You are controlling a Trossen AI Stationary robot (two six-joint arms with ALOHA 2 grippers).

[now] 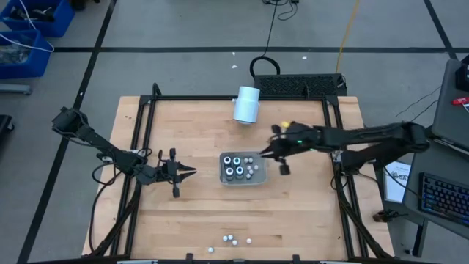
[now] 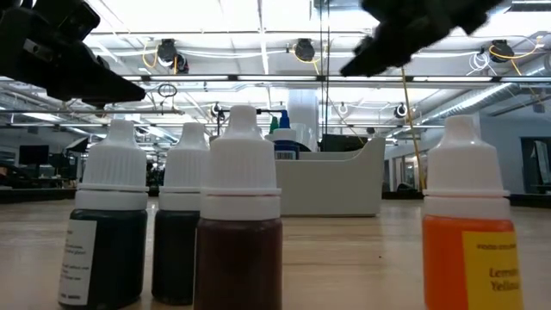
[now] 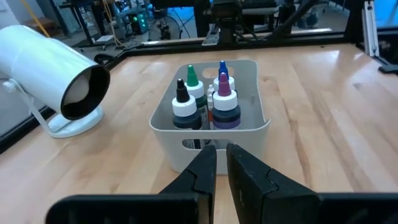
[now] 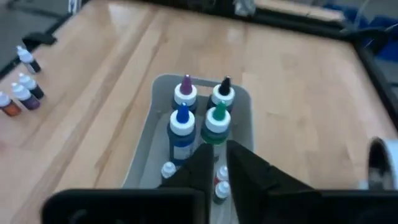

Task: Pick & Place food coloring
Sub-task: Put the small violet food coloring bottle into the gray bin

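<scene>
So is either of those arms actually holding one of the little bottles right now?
No. The left gripper waits beside the grey tray, fingers together and empty. The right gripper hangs over the tray's bottles with nothing between its fingers.

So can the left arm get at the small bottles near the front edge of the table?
Probably yes: the small bottles stand on open wood, and the left gripper has nothing between it and them.

High view looks straight down on the table (image 1: pixel 183 213). Low view sits level, close to bottles (image 2: pixel 239 224). Both wrist views share the tray (image 3: pixel 249 134), from 9 and 3 o'clock.
</scene>
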